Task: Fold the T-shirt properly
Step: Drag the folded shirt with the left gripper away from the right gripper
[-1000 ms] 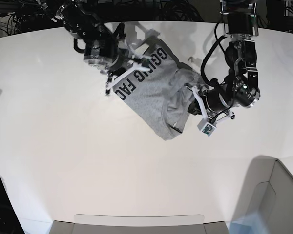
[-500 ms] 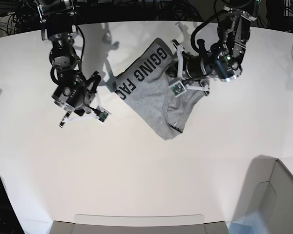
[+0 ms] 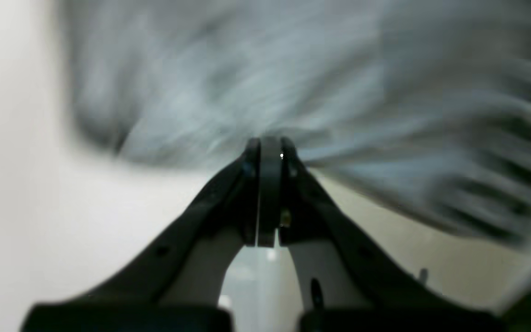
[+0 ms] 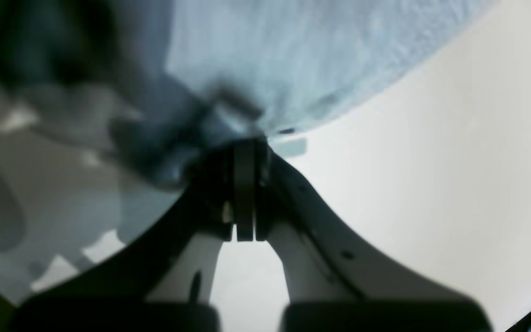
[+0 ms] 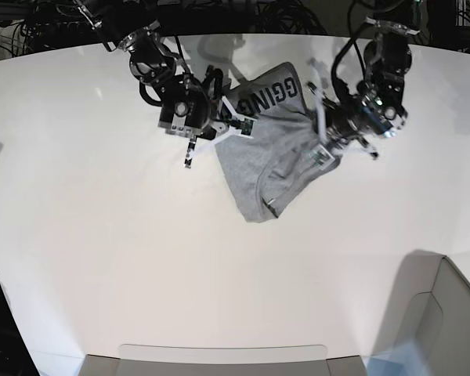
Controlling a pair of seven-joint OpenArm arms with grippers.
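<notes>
The grey T-shirt (image 5: 266, 157) lies bunched at the back middle of the white table (image 5: 141, 258), with dark lettering (image 5: 272, 88) showing along its far edge. My right gripper (image 5: 225, 125) is at the shirt's left edge. In the right wrist view its jaws (image 4: 245, 144) are shut, with the T-shirt fabric (image 4: 293, 60) pinched at the tips. My left gripper (image 5: 313, 131) is at the shirt's right side. Its jaws (image 3: 270, 148) are also shut, and blurred T-shirt cloth (image 3: 256, 78) fans out from them.
A grey bin (image 5: 446, 313) stands at the front right corner. A flat grey tray edge (image 5: 219, 354) runs along the table's front. Dark cables (image 5: 282, 16) crowd the space behind the table.
The right arm swung back from the left of the table to the shirt's left edge. The shirt shifted toward the right and bunched up, hiding part of the lettering. The left arm moved slightly right.
</notes>
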